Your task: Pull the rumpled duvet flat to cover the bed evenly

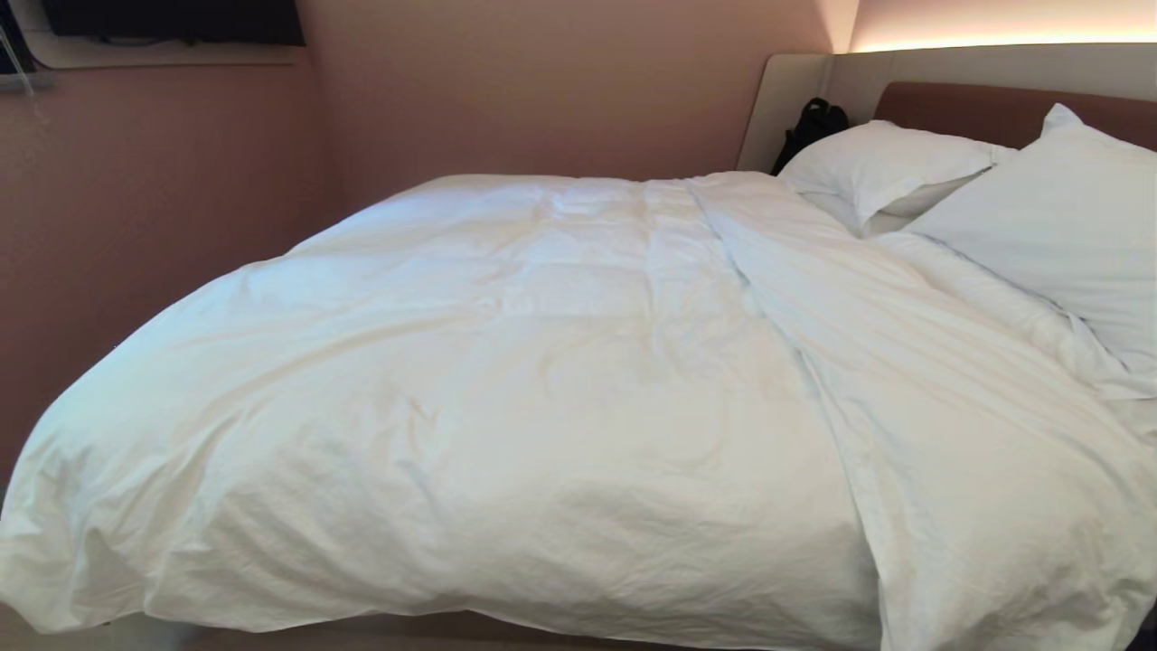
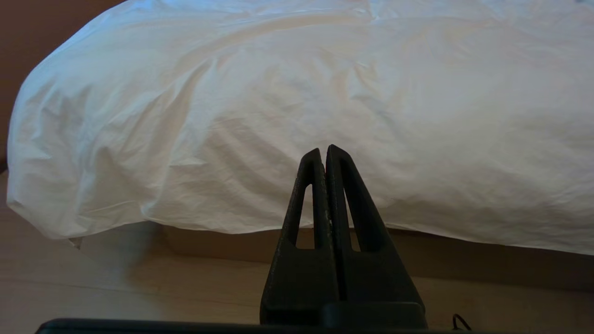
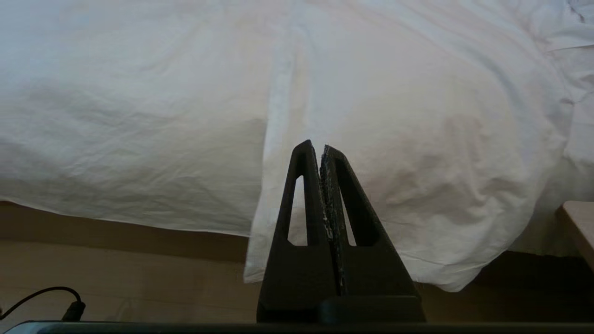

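Duvet [image 1: 506, 380] lies puffy and creased across most of the bed [image 1: 1003, 108], its near edge hanging over the mattress side toward the floor [image 2: 93, 287]. On the pillow side a broad band of it is folded back over itself, the fold edge running from near the two pillows [image 1: 976, 208] down to the near edge, where a doubled flap hangs lower than the rest.

Neither arm shows in the head view. The left gripper [image 2: 323, 150] sits low beside the bed, jaws pressed together on nothing, pointing at the overhanging edge toward the foot-end corner; cloth lies ahead of the tips, apart from them. The right gripper [image 3: 314, 147] is likewise closed and empty, aimed at the hanging flap just where the fold line drops, again short of contact.

Judging from this, the step in hand is the approach. Done well, the jaws would open first, take the folded flap's free edge rather than a pinch of the bulk, and draw it toward the pillows so the doubled layer unrolls without dragging the whole cover sideways.
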### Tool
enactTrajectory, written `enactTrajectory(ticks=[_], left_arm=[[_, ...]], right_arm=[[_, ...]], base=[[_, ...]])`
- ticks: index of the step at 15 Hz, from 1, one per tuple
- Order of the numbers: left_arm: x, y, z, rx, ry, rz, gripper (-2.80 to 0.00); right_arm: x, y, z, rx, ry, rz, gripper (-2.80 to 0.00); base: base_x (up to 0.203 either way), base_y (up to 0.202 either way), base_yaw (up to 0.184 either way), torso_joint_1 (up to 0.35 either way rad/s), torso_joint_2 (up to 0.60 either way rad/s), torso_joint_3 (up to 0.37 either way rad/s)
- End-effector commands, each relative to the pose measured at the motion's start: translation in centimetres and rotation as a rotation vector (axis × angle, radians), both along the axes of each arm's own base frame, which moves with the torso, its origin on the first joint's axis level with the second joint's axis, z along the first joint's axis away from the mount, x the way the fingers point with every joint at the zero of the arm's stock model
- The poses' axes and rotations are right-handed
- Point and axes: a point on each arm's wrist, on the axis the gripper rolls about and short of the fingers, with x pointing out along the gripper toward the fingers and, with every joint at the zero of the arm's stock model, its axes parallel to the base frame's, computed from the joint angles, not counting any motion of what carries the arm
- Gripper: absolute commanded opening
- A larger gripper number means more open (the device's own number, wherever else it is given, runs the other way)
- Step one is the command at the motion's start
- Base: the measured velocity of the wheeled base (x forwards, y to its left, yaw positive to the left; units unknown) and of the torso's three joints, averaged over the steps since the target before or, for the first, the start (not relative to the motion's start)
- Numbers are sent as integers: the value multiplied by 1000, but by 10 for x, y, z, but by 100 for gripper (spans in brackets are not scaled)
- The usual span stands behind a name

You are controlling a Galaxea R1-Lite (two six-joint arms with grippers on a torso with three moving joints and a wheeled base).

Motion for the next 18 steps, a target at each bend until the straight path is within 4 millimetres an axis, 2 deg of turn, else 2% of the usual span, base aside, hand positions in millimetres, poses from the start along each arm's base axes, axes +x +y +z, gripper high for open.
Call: enactTrajectory(ticks=[1,18], left_arm=[[0,0,0,-2,0,1,-280],[0,0,0,-2,0,1,-280]], right_arm=[[0,0,0,-1,0,1,-280],[0,0,0,0,0,0,-280]], base=[[0,197,2,5,1,5],[0,195,0,2,3,2]])
